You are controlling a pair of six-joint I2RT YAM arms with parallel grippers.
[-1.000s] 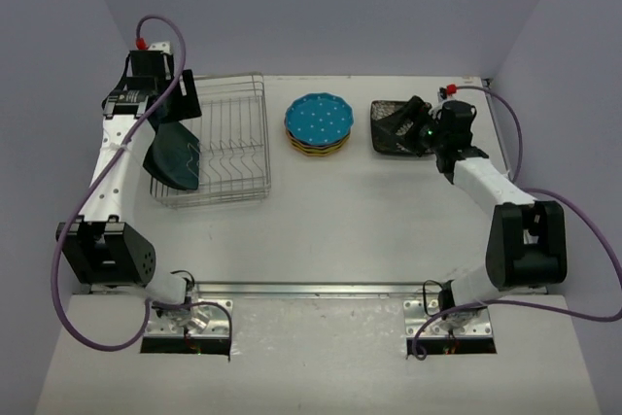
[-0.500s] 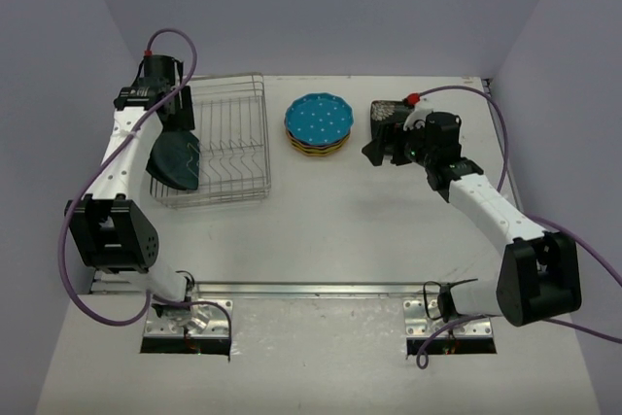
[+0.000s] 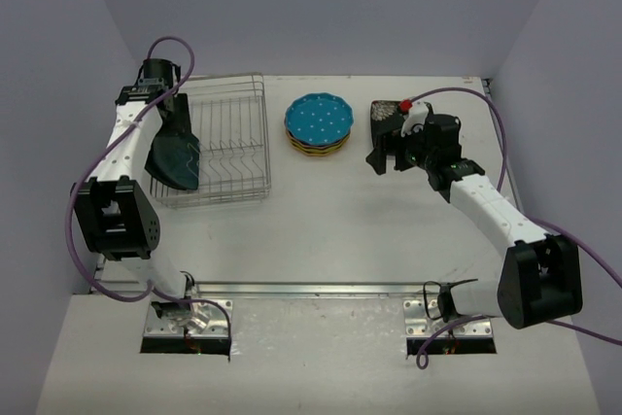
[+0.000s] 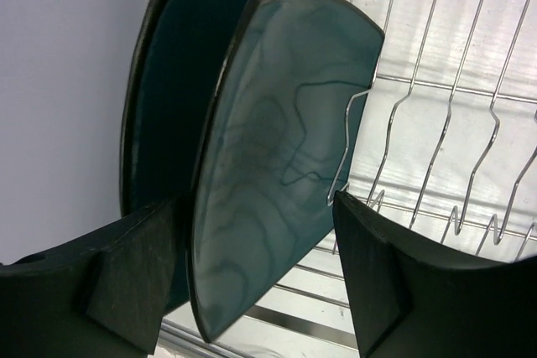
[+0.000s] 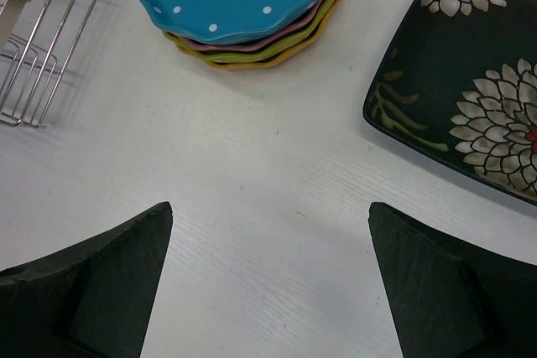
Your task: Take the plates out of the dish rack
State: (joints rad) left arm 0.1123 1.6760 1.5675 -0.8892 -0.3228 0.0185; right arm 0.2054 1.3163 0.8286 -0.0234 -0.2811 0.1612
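Hidden or cut off: in the top view the two teal plates at the left end of the dish rack (image 3: 225,138) merge into one dark shape, partly covered by the left gripper (image 3: 172,121). The left wrist view separates them into a marbled teal plate (image 4: 285,157) in front and a dark teal plate (image 4: 172,90) behind, with the rear one's lower edge partly hidden behind a finger (image 4: 126,282). The right gripper (image 3: 381,151) covers part of the black flowered plate (image 3: 387,114), which the right wrist view cuts off at the frame edge. Orientation: both teal plates stand on edge between the tines, tilted rather than plumb, with their long axes running up and slightly aslant in the wrist view. The stack of scalloped plates (image 3: 318,126), dotted blue on top, lies flat on the table (image 3: 321,221) between rack and flowered plate. Arms: the left arm reaches far along the table's left side to the rack's end. Its jaws stand either side of the marbled plate, but actual contact cannot be made out. The right arm is extended toward centre, wrist turned down. Its jaws are spread wide over bare table, holding nothing.
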